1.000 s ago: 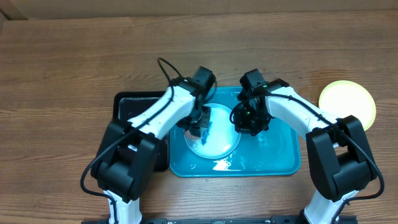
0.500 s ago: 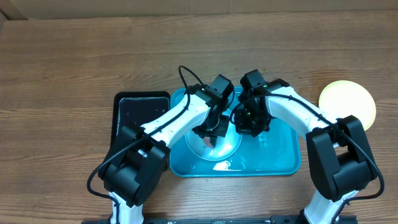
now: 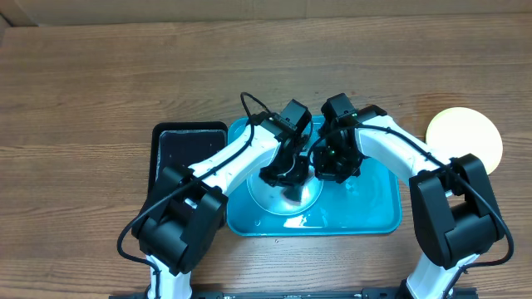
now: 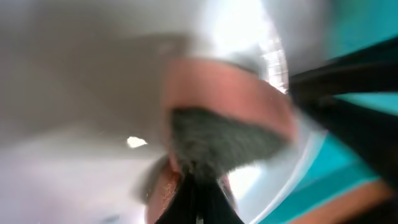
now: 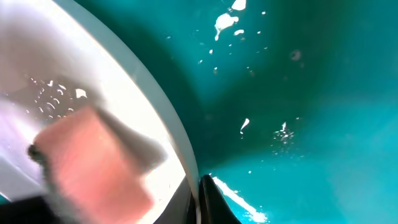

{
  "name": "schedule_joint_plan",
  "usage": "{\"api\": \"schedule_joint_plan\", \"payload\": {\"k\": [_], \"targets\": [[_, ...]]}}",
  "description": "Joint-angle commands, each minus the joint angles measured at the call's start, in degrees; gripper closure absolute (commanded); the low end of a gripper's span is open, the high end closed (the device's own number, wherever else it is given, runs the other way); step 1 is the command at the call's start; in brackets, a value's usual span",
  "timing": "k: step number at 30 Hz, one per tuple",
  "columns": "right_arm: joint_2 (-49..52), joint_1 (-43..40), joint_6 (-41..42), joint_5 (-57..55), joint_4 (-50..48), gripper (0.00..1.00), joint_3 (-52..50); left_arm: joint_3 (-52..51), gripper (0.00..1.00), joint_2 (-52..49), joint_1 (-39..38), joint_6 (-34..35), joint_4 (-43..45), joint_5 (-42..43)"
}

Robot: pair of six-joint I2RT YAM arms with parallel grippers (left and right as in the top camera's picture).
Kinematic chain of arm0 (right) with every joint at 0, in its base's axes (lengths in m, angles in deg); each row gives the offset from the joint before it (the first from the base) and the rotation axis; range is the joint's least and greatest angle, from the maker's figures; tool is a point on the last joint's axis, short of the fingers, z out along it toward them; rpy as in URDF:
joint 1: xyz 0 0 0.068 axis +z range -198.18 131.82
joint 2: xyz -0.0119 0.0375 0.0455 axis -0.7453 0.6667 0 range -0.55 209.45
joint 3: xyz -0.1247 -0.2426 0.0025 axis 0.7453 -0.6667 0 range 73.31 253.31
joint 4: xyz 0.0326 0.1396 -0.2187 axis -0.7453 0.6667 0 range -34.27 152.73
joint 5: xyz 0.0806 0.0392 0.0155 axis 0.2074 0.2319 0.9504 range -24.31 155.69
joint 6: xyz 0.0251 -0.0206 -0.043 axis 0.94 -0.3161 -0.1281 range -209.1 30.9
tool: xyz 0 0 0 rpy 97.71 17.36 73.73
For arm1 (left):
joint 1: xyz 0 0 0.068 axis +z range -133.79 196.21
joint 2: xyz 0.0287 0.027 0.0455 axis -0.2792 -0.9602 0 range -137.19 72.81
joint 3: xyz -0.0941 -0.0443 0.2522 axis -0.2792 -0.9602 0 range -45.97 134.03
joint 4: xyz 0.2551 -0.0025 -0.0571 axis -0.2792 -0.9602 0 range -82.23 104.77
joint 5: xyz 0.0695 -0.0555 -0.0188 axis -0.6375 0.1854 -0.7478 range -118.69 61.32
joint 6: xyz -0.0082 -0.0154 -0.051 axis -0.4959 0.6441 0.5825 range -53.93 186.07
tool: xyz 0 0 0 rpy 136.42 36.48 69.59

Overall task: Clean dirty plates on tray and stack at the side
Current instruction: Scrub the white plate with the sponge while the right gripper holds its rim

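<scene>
The left gripper is clenched on a pink dark-faced sponge, pressing it onto the round white-centred cyan plastic plate to scrub it. The plate lies in the glossy cyan rectangular tray, and the right gripper pinches its rim, apparently to steady it

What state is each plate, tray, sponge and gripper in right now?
left gripper, shut on the sponge
sponge, pressed onto the cyan-white plate
cyan-white plate, wet, lying in the tray
right gripper, shut on that plate's rim
tray, wet
yellow plate, set aside on the table

I've got a black tray sitting on the wooden table, and a pinkish sponge with a dark scouring face.
</scene>
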Motion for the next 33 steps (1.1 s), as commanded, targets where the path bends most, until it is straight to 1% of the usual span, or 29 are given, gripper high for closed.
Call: {"api": "schedule_joint_plan", "payload": {"k": [1,5,9,12,14,17,19,25,33], "targets": [[-0.5,0.1,0.3,0.1,-0.1,0.96,0.1,0.4,0.96,-0.9,1.3,1.3,-4.2,-14.4],[-0.5,0.1,0.3,0.1,-0.2,0.96,0.1,0.4,0.96,-0.9,1.6,2.2,-8.9,-25.1],[-0.5,0.1,0.3,0.1,-0.2,0.96,0.1,0.4,0.96,-0.9,1.6,6.0,-10.8,-34.4],[-0.5,0.1,0.2,0.1,-0.1,0.96,0.1,0.4,0.96,-0.9,1.6,8.9,-10.8,-38.5],[-0.5,0.1,0.2,0.1,-0.1,0.96,0.1,0.4,0.96,-0.9,1.5,9.4,-10.4,-38.2],[-0.5,0.1,0.2,0.1,-0.1,0.96,0.1,0.4,0.96,-0.9,1.4,8.0,-9.6,-32.7],[-0.5,0.1,0.2,0.1,-0.2,0.96,0.1,0.4,0.96,-0.9,1.1,5.1,-8.6,-27.0],[-0.5,0.1,-0.2,0.2,-0.1,0.96,0.1,0.4,0.96,-0.9,0.4,-0.4,-3.8,-9.2],[-0.5,0.1,-0.2,0.1,0.0,0.96,0.1,0.4,0.96,-0.9,0.4,-0.7,3.6,10.3]]}}
